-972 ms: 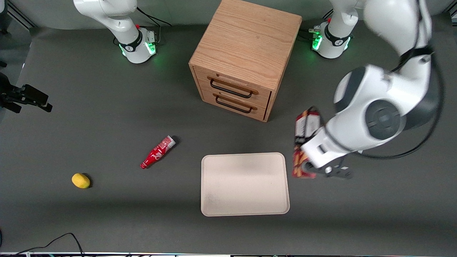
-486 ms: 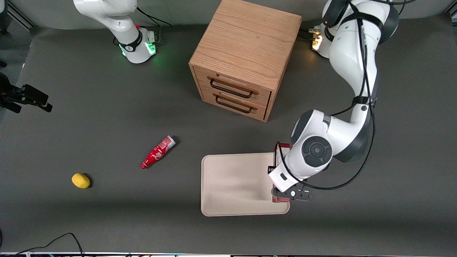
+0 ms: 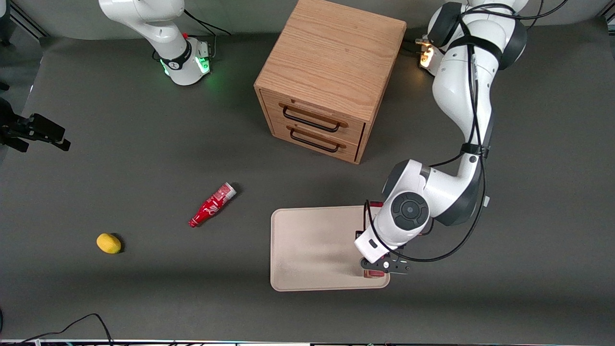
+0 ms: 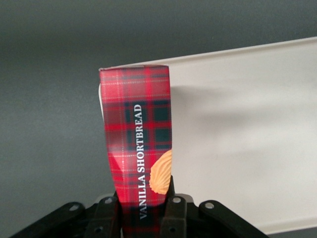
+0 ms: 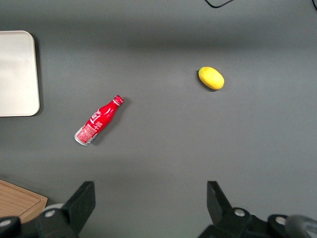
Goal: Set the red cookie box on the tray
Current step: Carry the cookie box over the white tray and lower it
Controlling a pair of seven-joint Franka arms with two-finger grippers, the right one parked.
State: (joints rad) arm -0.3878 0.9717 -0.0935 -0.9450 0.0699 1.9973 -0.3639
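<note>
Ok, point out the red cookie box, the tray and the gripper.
red cookie box (image 4: pixel 137 148): left wrist view, plaid side panel.
tray (image 3: pixel 307 245): front view, bare floor.
gripper (image 4: pixel 143 215): left wrist view, between the jaws clamping the box.

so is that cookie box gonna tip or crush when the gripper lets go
The cookie box, clamped in the gripper over the tray edge, looks like slim cardboard: probably light and fairly stiff, though a hard squeeze may dent it. Released on its narrow side, it would likely topple flat.

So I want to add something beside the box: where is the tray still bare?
The tray is bare toward the parked arm's end. Crowded only at the working arm's edge, where the claw holds the box.
</note>
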